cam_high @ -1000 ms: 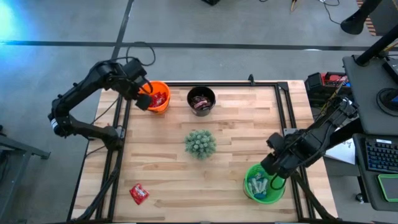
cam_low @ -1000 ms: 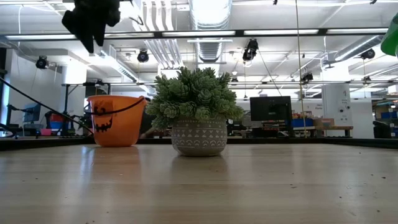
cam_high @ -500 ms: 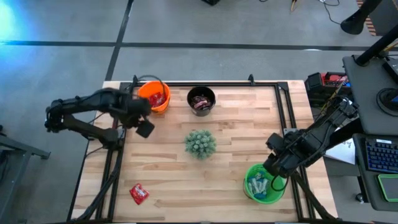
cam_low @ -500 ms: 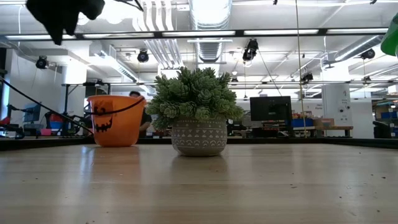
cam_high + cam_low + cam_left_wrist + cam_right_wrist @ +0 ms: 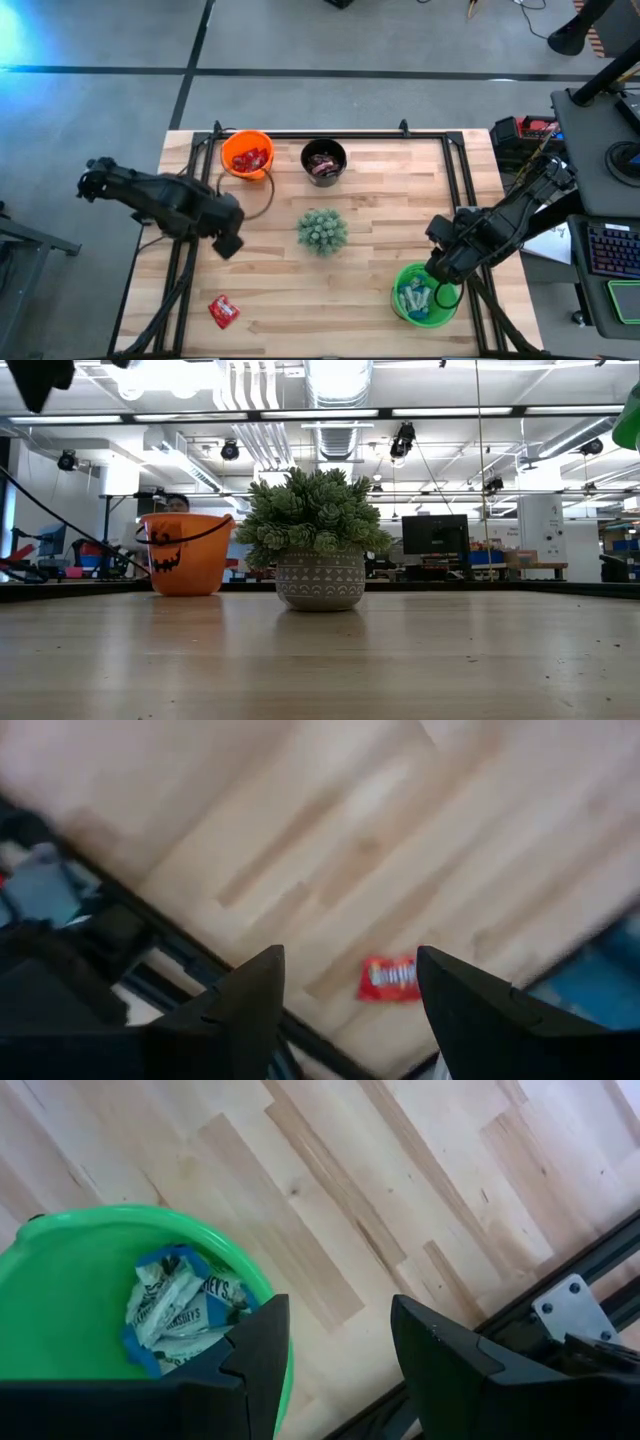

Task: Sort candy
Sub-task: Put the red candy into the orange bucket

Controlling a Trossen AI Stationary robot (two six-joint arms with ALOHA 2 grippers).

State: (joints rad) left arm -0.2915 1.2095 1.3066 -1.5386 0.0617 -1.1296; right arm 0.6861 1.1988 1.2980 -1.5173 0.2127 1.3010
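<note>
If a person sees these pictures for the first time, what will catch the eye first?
Probably the spiky green plant at the table's middle, with one red candy lying alone near the front left corner. The left gripper, open and empty, hangs over the table's left part, and the right gripper is above the green bucket.

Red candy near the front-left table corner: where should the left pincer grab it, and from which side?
Come straight down on the red candy. It lies flat and alone on the table, so pinch across its narrower width. The left pincer is open, off to one side.
</note>
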